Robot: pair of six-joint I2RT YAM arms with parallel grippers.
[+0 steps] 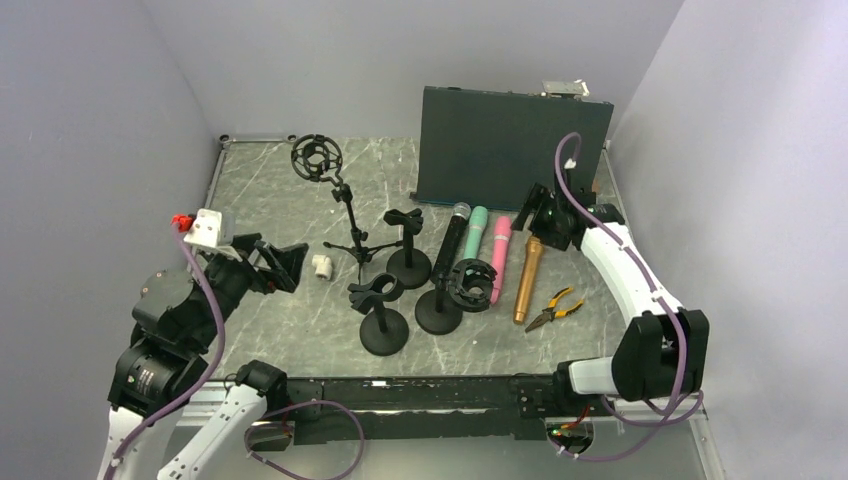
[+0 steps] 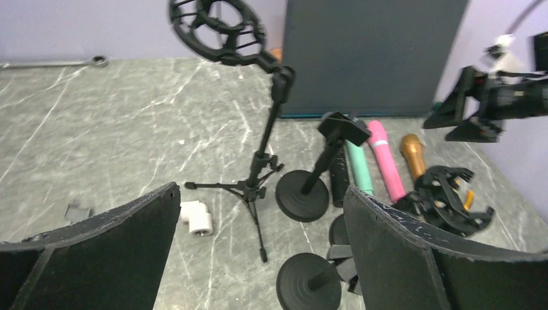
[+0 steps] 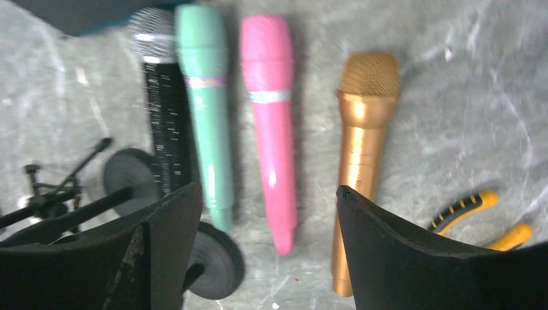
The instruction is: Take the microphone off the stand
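grey marble table (image 1: 270,190): four microphones (image 1: 499,258), four stands (image 1: 384,330), one pliers (image 1: 553,307); left fingers (image 2: 116,245) and right fingers (image 3: 400,252) wide, empty

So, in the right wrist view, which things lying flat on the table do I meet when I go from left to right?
black microphone → green microphone → pink microphone → gold microphone → yellow-handled pliers

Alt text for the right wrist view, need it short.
Black mic, teal mic, pink mic and gold mic lie side by side on the marble table. The right gripper hangs open above them, holding nothing; yellow-handled pliers lie at right.
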